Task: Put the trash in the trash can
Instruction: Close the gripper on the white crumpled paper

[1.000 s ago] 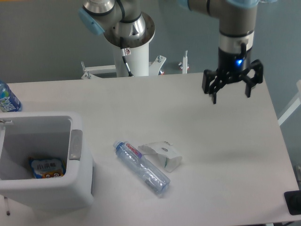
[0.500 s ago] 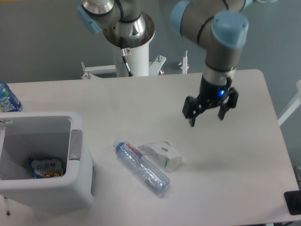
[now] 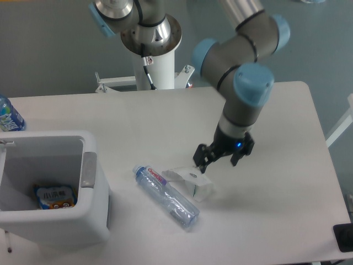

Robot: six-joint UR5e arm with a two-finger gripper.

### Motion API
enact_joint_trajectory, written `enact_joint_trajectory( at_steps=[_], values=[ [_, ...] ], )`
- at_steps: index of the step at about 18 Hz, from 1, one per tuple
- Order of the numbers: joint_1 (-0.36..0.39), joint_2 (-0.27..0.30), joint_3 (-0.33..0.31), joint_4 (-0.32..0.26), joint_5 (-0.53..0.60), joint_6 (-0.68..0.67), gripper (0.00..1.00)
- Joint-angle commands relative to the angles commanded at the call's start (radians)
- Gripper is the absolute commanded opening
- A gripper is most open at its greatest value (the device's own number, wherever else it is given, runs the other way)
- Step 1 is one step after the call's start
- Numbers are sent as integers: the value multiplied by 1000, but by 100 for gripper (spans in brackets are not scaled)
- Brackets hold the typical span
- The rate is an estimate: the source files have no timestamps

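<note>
I hold my gripper (image 3: 220, 159) low with its fingers spread and empty, because I judge the carton (image 3: 191, 181) is my next pick. The carton lies near the middle of the bench (image 3: 287, 182), just below-left of my gripper, beside the bottle (image 3: 166, 196). The trash can (image 3: 66, 221) stands at the left edge.

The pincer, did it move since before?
Yes. The pincer came down and to the left, from above the table's far right corner to just over the crumpled white carton, which stayed put.
</note>
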Motion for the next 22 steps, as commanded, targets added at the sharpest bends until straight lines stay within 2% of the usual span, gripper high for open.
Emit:
enact_joint_trajectory(
  at_steps=[2,5,7,13,15,17,19,21,22],
  values=[
    [-6,-14,-3,9,3,-26,100],
    [-60,-43,-6,57,86,-66,100],
    [-71,-63,-6,58,129,-72,100],
    [-80,-66,-11,58,170,-80,98],
    [-81,-65,-15,54,204,-74,89],
    [-81,-61,-20,54,215,-71,84],
    [-81,-61,-23,52,222,-68,72],
    [-84,-58,-26,52,239,-68,53],
    [-89,-57,-26,51,248,-68,37]
  ],
)
